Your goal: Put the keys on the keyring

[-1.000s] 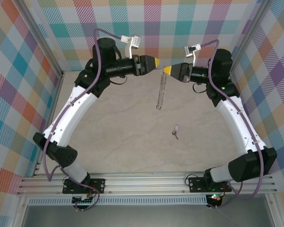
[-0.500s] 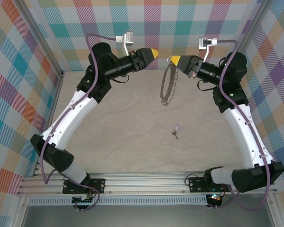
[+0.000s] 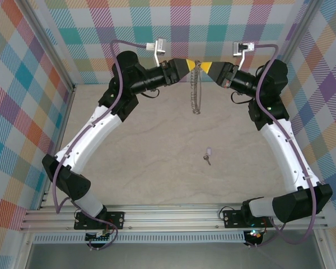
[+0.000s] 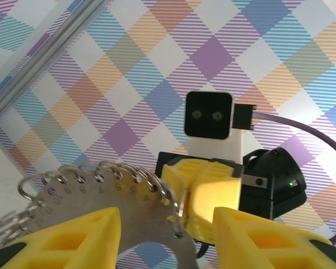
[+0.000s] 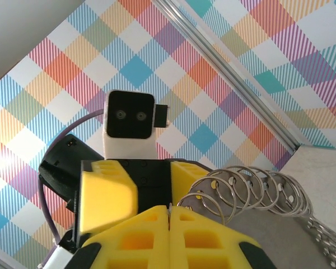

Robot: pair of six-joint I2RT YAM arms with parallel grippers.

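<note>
We saw the pale, stone-patterned worktop (image 3: 134,168) carrying everything, with checked cloth walls (image 3: 22,84) round it. Two white-and-black arms rose over its far edge. The left arm (image 3: 95,131) and the right arm (image 3: 283,140) leaned toward each other, their yellow tips close together above the middle of that edge.

The right fingers (image 5: 140,235) were pressed together, pad against pad. In the left wrist view they pinched one of the silvery wire loops along the edge of the large, thin dark keyring. The left fingers (image 4: 73,238) stood apart, one on each side of the keyring, and we could not tell whether either touched it. From above, the keyring hung edge-on below the two tips, over the far middle of the worktop.

The tiny key with a pale whitish head and a short dark shaft (image 3: 208,155) lay flat on the worktop. It was well apart from the keyring, just right of centre, between the two arms.
</note>
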